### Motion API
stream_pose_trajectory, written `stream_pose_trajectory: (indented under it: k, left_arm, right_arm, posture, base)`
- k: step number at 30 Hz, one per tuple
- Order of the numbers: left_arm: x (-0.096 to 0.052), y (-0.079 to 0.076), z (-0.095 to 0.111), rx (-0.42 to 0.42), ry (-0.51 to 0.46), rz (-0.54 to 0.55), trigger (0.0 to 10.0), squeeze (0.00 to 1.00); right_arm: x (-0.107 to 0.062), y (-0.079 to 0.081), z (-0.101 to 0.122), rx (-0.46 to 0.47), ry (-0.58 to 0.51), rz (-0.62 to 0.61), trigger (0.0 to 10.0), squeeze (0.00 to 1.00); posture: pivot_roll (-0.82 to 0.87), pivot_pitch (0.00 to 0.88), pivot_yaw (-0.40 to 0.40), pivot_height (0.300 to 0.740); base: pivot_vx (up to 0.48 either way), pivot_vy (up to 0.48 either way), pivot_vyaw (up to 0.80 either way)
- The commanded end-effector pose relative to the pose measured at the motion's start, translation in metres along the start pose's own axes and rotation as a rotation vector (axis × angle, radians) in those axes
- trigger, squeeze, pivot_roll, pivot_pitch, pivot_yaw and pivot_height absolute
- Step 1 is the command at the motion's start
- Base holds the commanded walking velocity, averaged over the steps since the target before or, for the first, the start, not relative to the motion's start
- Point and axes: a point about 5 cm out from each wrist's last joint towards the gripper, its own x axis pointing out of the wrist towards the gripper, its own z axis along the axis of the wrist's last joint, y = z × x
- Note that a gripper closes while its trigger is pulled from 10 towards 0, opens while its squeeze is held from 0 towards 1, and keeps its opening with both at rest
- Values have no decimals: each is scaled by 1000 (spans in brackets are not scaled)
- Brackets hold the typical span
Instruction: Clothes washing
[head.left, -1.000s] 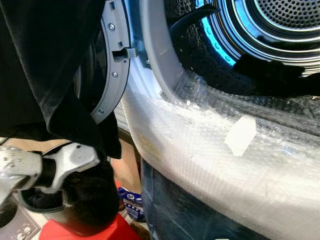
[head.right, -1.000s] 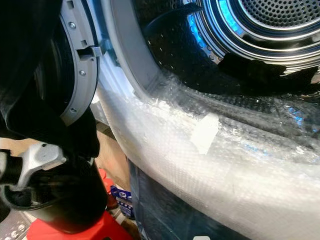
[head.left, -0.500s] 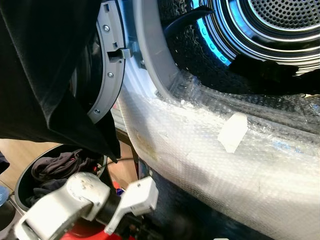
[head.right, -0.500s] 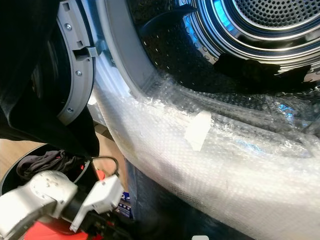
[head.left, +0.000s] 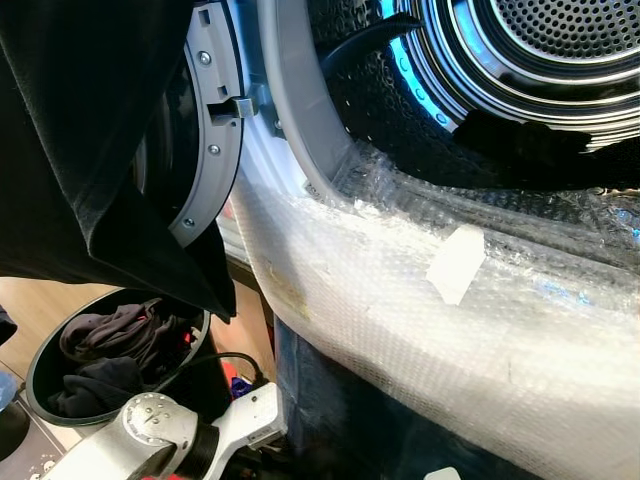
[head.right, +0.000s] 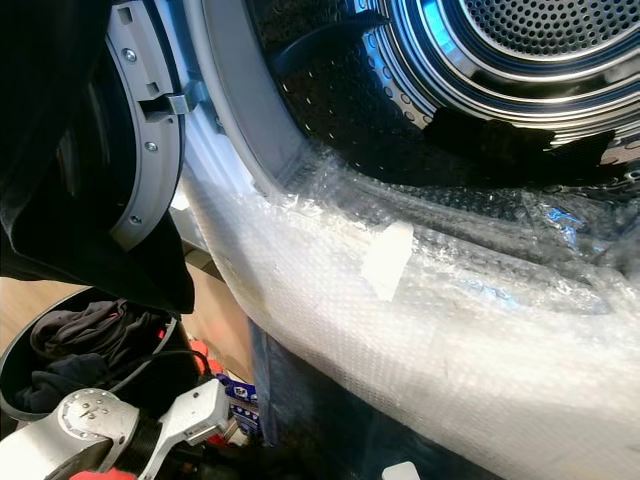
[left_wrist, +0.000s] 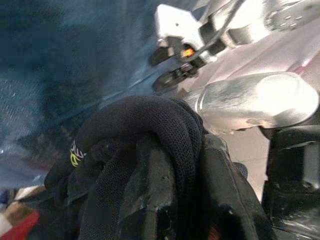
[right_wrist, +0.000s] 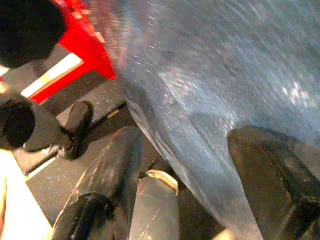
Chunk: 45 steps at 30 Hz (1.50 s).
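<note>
The washer's drum (head.left: 560, 40) stands open at the upper right, lit blue, with a dark garment (head.left: 520, 135) lying at its lower edge. A round basket (head.left: 40, 352) at the lower left holds dark clothes (head.left: 110, 340). My left arm (head.left: 150, 445) reaches across the bottom edge, right of the basket and below the washer's front. In the left wrist view my left gripper (left_wrist: 187, 170) is shut on a black mesh garment (left_wrist: 145, 120) with a small yellow mark. My right gripper (right_wrist: 190, 165) hangs open beside the washer's wrapped front panel (right_wrist: 215, 75), nothing between its fingers.
The washer door (head.left: 205, 150) is swung open to the left, and a large black cloth (head.left: 80, 130) hangs in front of it. Bubble wrap (head.left: 400, 300) with a white tape patch (head.left: 455, 262) covers the washer's front rim. A red frame (right_wrist: 95, 55) stands on the floor.
My left arm has moved from over the basket to the right and down, carrying the black garment, so the basket's clothes now show. The view has shifted slightly.
</note>
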Motion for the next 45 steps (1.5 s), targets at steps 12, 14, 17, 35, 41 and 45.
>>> stream_pose_trajectory:
  k: [12,14,17,35,41,45]
  left_arm:
    - [2,2,-10,-18,5,56,0,0]
    - [4,2,-10,-18,0,54,0,0]
    - [6,3,-10,-19,-2,45,0,0]
    - [52,14,14,40,-105,14,0,0]
    - [64,26,25,32,-175,94,0,0]
    - [71,31,34,23,-227,129,0,0]
  right_arm:
    - [-24,-11,18,-226,-166,514,10000,1000]
    - [-32,-14,16,-250,-171,601,10000,1000]
    - [-42,-18,17,-277,-181,692,10000,1000]
    - [-64,24,72,-283,-430,888,10000,1000]
    - [-66,31,76,-287,-428,920,10000,1000]
    - [-67,34,80,-293,-429,909,10000,1000]
  posture:
    - [30,35,37,740]
    - [27,35,38,740]
    - [13,35,41,740]
    - [-23,25,36,740]
    - [-44,21,43,740]
    - [-50,8,38,740]
  base:
    - [0,0,0]
    - [0,0,0]
    - [0,0,0]
    - [0,0,0]
    - [0,0,0]
    - [0,0,0]
